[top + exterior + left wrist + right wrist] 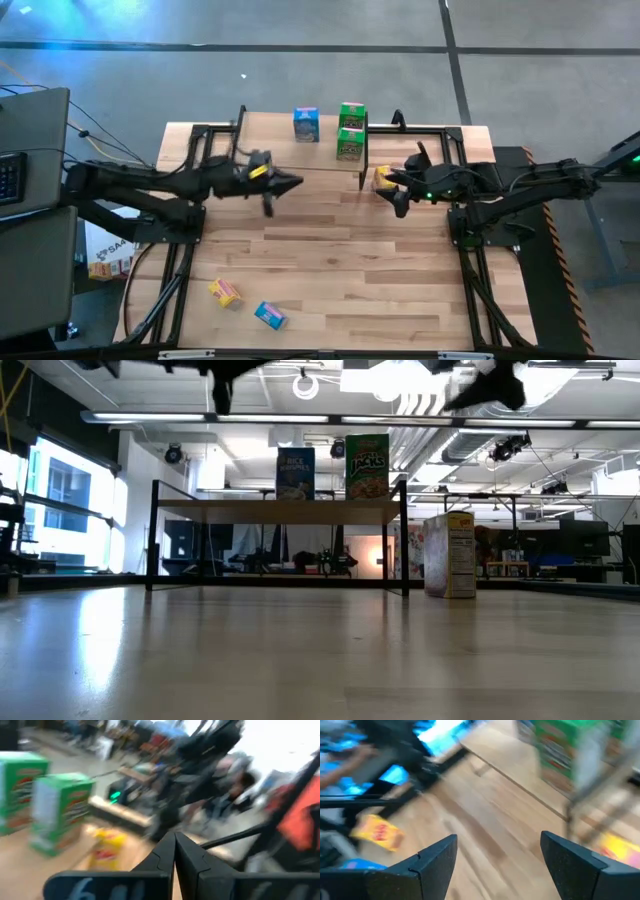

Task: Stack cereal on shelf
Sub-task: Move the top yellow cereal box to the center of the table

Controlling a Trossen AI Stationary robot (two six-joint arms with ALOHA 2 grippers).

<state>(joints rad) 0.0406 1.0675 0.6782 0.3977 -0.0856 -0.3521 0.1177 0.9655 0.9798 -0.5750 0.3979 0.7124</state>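
The shelf [300, 150] stands at the table's far side. On it stand a blue cereal box [306, 124] and two green ones [351, 115] [350, 146]; the low view shows the blue [295, 472] and a green box [367, 465] upright. A yellow box [382, 178] stands upright on the table by the shelf's right front leg [450, 555]. Another yellow box [224, 292] and a blue box [269, 315] lie near the table's near-left edge. My left gripper [296, 183] is shut, in the air before the shelf [175, 852]. My right gripper [397, 193] is open in the air, well higher than the standing yellow box [497, 855].
The shelf's thin black legs [404, 540] stand just left of the standing yellow box. The middle of the wood tabletop [330, 250] is bare between the shelf and the two lying boxes. A keyboard and monitor [20, 150] sit off the table's left side.
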